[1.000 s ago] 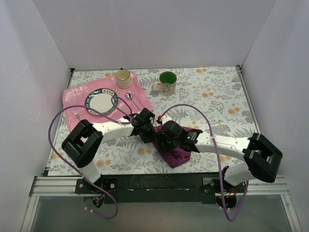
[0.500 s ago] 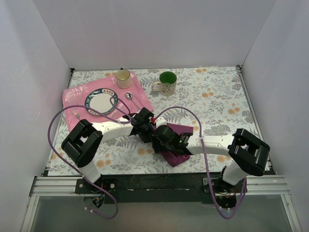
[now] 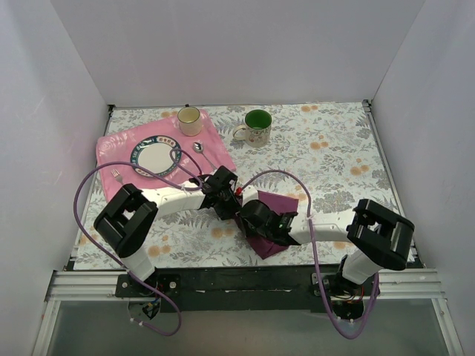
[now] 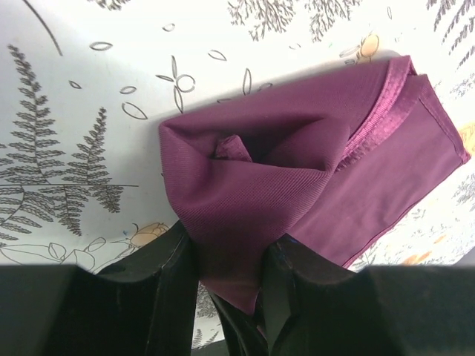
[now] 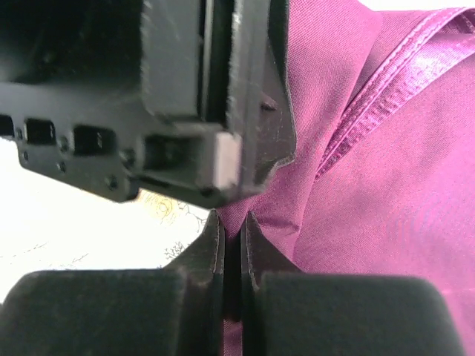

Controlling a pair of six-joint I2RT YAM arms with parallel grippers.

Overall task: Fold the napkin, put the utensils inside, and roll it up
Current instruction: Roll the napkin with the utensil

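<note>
The dark purple napkin (image 3: 280, 202) lies bunched near the table's front centre, between the two grippers. My left gripper (image 3: 226, 197) is shut on a raised fold of the napkin (image 4: 297, 163), which bulges up between its fingers (image 4: 172, 274). My right gripper (image 3: 252, 215) sits right beside it, its jaws pressed onto a pinch of the napkin (image 5: 386, 185) just below the left gripper's body (image 5: 185, 96). The spoon (image 3: 200, 149) lies on the pink mat by the plate. The fork (image 3: 116, 176) lies at the mat's left edge.
A pink cloth mat (image 3: 215, 144) at the back left holds a blue-rimmed plate (image 3: 156, 156) and a cream mug (image 3: 189, 119). A green-lined mug (image 3: 256, 127) stands on the floral tablecloth behind the arms. White walls enclose the table on three sides.
My right gripper has slid left up against the left gripper and shut on the napkin. The cloth is drawn more tightly together. The left gripper has held still.
</note>
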